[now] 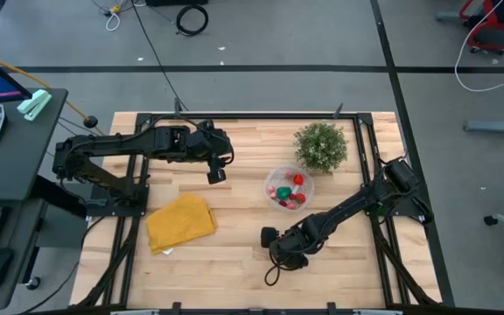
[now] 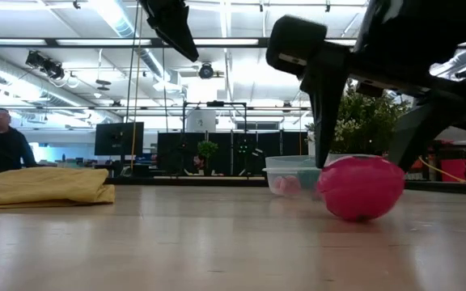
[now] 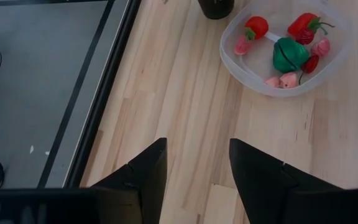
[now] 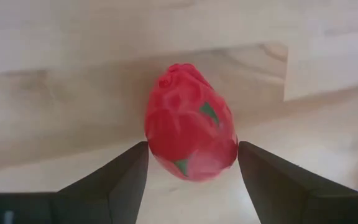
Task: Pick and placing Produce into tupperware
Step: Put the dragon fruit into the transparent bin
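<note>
Nearest the low camera, bare wooden table [image 2: 217, 250] running wide and free across the front. Largest on it, a folded yellow cloth [image 1: 180, 222] toward the left front, well apart from everything else; a bushy potted plant [image 1: 320, 145] near the far right edge. Just beside the plant, the round clear tupperware [image 1: 289, 187], already holding several small pieces of produce [image 3: 291, 55]: red, pink and one green. Out on the boards near the front, well apart from the tupperware, a pink-red egg-shaped fruit [image 4: 190, 121] with green flecks, resting on the wood. Right gripper [image 4: 191, 180] lowered over that fruit, fingers spread wide to either side of it, the fruit sitting between the tips; contact with either finger not clear. Left gripper [image 3: 194, 171] raised above the table's middle, left of the tupperware, fingers apart and holding nothing. Open planks between cloth and fruit, and between fruit and tupperware; black frame rails along the table's left and right edges.
</note>
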`<state>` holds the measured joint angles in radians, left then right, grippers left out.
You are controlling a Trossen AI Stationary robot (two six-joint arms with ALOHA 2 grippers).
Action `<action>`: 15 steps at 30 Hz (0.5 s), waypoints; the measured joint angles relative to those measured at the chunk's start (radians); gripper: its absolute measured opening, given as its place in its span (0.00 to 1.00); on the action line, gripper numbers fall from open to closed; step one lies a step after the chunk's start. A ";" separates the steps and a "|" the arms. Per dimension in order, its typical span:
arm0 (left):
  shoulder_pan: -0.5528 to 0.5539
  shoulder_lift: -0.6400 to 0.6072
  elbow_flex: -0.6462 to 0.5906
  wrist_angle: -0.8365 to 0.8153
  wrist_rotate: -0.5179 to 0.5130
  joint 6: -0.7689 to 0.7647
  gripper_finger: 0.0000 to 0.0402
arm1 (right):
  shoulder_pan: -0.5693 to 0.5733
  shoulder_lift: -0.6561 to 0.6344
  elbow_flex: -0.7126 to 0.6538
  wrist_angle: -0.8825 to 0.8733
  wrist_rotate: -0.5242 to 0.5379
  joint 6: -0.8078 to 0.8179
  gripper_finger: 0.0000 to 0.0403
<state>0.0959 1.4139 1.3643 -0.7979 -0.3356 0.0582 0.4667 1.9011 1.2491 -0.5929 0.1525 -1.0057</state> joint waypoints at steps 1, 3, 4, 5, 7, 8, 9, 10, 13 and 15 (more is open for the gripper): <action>0.000 0.000 0.000 0.000 0.000 -0.001 0.45 | -0.004 0.000 0.000 0.000 -0.011 0.008 0.64; 0.000 0.000 0.000 0.000 0.000 -0.002 0.45 | -0.011 0.000 0.000 0.005 -0.041 0.018 0.64; 0.000 0.000 0.000 0.000 0.000 -0.001 0.45 | -0.013 0.000 0.000 0.007 -0.054 0.018 0.64; 0.000 0.000 0.000 0.000 0.000 -0.001 0.45 | -0.013 0.000 0.000 0.009 -0.060 0.018 0.64; 0.000 0.000 0.000 0.000 0.000 -0.001 0.44 | -0.013 0.000 0.000 0.017 -0.060 0.019 0.64; 0.000 0.000 0.000 0.000 0.000 0.000 0.44 | -0.015 0.000 0.000 0.022 -0.062 0.019 0.64; 0.000 0.000 0.000 0.001 0.000 -0.001 0.44 | -0.016 0.000 0.000 0.025 -0.062 0.019 0.64; 0.000 0.000 0.000 0.000 0.000 -0.001 0.44 | -0.016 0.000 0.000 0.025 -0.061 0.019 0.64; 0.000 0.000 0.000 0.000 0.000 0.000 0.45 | -0.016 0.000 0.000 0.025 -0.054 0.019 0.63; 0.000 0.000 0.000 0.000 0.000 0.000 0.45 | -0.016 0.000 0.000 0.025 -0.032 0.020 0.62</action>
<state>0.0959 1.4139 1.3643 -0.7982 -0.3355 0.0586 0.4507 1.9011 1.2495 -0.5681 0.1202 -0.9853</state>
